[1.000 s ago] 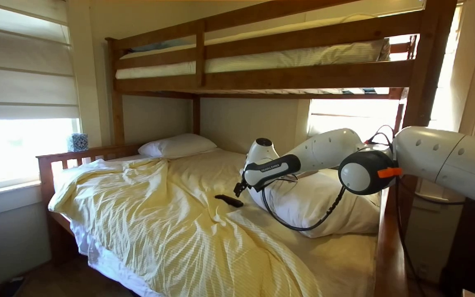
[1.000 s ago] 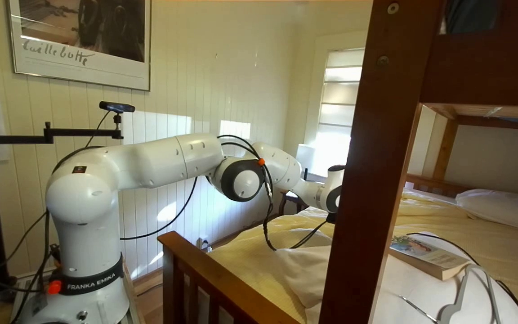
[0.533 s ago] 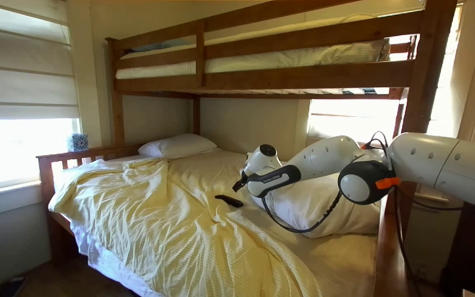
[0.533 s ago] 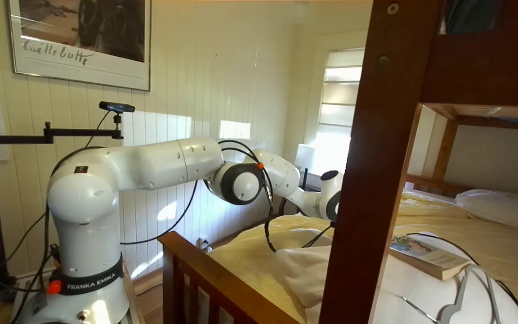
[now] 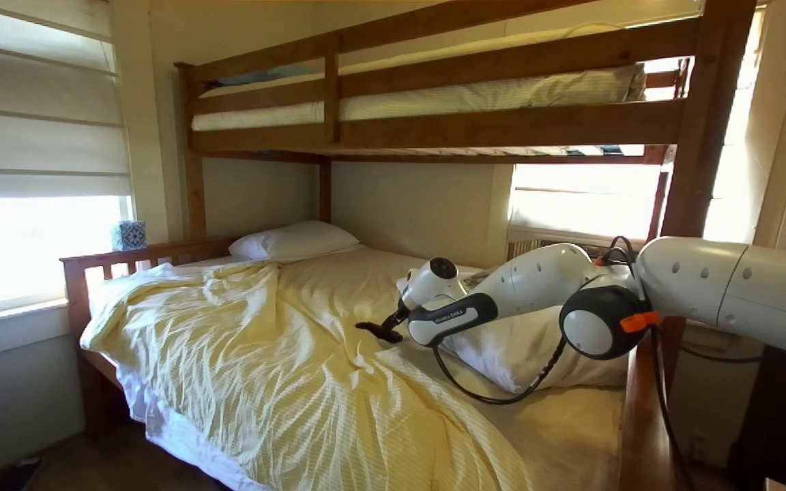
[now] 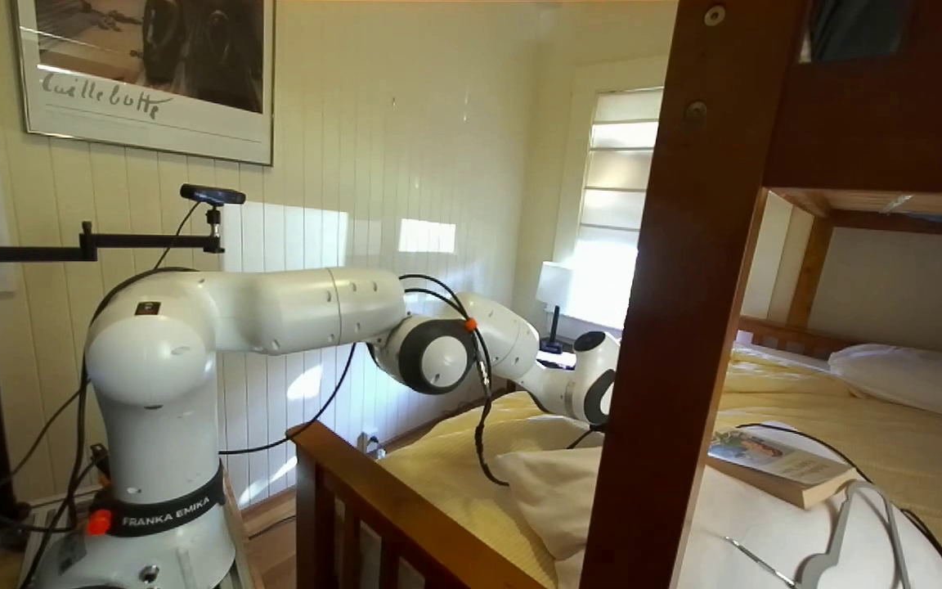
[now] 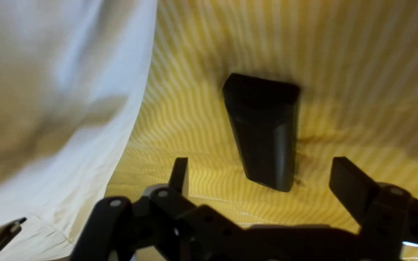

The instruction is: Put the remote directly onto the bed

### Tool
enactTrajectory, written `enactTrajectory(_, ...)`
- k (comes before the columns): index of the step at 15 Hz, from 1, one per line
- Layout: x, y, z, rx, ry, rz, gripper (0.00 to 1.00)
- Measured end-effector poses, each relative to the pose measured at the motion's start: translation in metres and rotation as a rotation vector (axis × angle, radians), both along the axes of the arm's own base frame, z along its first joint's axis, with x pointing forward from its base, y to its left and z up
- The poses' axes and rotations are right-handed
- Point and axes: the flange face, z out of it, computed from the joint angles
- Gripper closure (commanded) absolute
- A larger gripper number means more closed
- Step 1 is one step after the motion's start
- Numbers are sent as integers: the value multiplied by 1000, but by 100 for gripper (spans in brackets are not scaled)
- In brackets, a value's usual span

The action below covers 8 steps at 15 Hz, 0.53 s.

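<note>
We judge the black remote control (image 7: 265, 136) light, stiff, slick, best pinched across its middle; the gripper (image 7: 261, 174) has its jaws apart

Home bedroom, wooden bunk bed (image 5: 338, 276), yellow sheets (image 5: 284, 382), white pillow (image 5: 295, 241), lamp (image 6: 554, 285), framed poster (image 6: 148, 124)

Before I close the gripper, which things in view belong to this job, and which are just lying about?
Part of the job:
the lower bed
the remote, lying on that bed
the gripper, open, not gripping the remote

Just about the room:
the book
the grey looped object, identity unclear
the blue-patterned box
the lamp
</note>
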Motion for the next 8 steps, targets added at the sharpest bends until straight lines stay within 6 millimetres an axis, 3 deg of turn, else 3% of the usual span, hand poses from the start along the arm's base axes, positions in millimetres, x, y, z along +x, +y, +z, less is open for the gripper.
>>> enactTrajectory(8, -1, -5, -9, 127, 78, -158, 0)
